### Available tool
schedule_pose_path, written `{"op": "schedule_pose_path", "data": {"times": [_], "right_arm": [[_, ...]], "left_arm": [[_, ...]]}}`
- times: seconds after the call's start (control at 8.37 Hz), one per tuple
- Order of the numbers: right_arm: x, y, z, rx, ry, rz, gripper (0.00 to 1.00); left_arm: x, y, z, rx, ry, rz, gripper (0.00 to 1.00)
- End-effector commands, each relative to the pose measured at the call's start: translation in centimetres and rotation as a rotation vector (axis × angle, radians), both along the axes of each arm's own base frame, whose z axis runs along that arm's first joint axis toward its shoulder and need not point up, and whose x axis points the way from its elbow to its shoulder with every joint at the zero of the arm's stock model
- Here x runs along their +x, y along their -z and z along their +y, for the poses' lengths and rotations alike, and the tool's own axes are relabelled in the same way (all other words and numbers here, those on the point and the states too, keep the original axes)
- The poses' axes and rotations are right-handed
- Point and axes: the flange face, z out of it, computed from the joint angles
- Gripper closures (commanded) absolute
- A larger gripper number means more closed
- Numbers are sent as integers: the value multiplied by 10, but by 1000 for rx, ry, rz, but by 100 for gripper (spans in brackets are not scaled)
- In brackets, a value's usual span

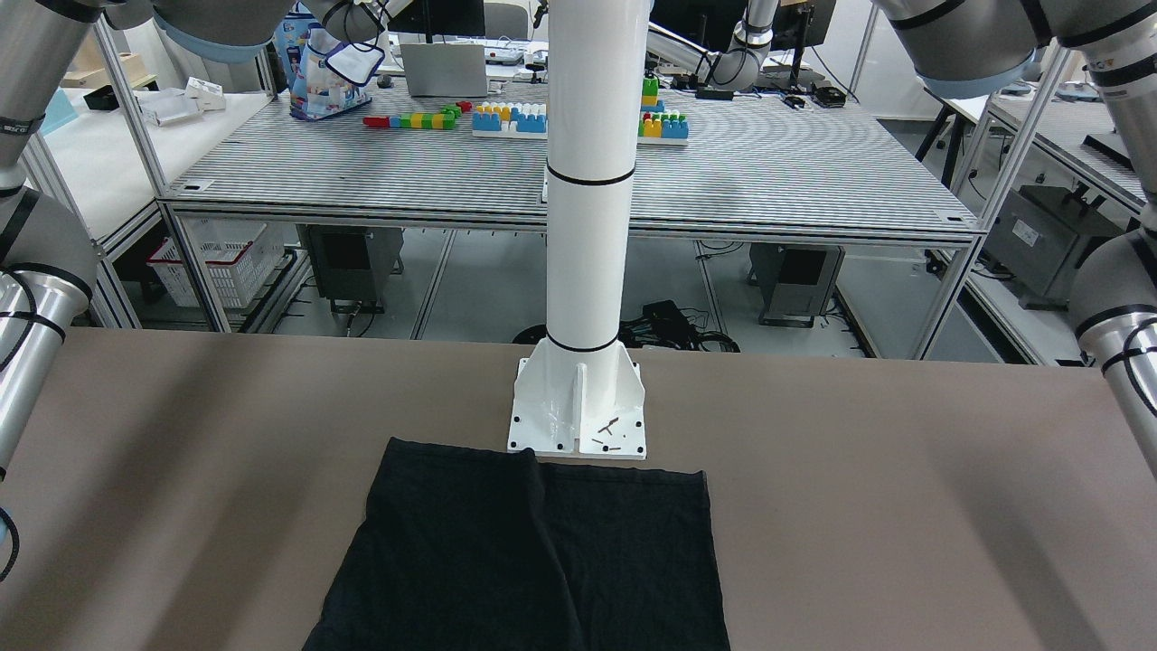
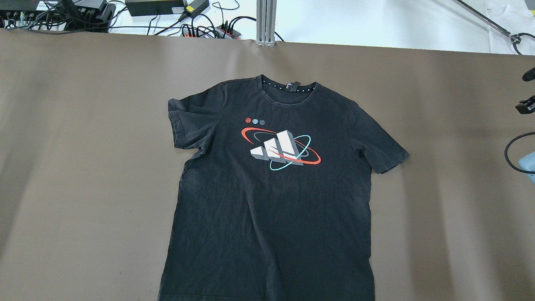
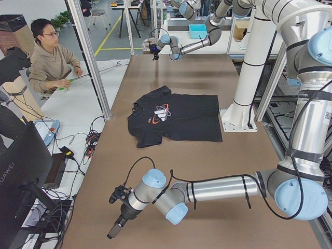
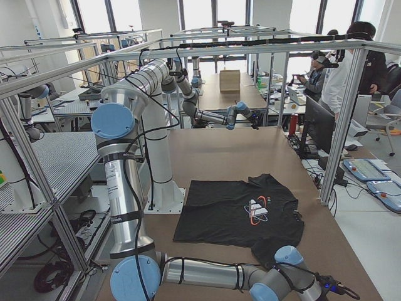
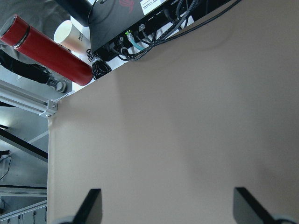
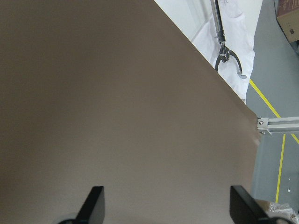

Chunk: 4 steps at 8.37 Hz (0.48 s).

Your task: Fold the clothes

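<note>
While left gripper (image 5: pixel 167 198) and right gripper (image 6: pixel 166 193) gape wide and empty, best pinch the flat black T-shirt (image 2: pixel 267 200) at its 3 and 9 o'clock edges.

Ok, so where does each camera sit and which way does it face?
Front-facing: across the table, facing the white pillar; arm links at both edges.
Overhead: above the table, looking down on the black T-shirt; almost no robot visible.
Exterior left: table's end, looking along it; left arm near.
Exterior right: opposite end; right arm near.
Left wrist: down on bare table; open left gripper.
Right wrist: likewise; open right gripper.
Both side views share T-shirt and pillar.
</note>
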Motion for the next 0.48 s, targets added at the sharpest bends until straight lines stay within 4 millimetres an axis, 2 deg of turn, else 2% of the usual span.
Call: {"op": "schedule_pose_path", "data": {"times": [0.0,0.12,0.36], "right_arm": [[0,0,0,0,0,0,6],[0,0,0,0,0,0,6],[0,0,0,0,-1,0,6]], "left_arm": [[-5,-4,2,3,28,-41,0],[-4,0,-1,7,34,-33,0],[-5,-9,1,-9,32,-44,0]]}}
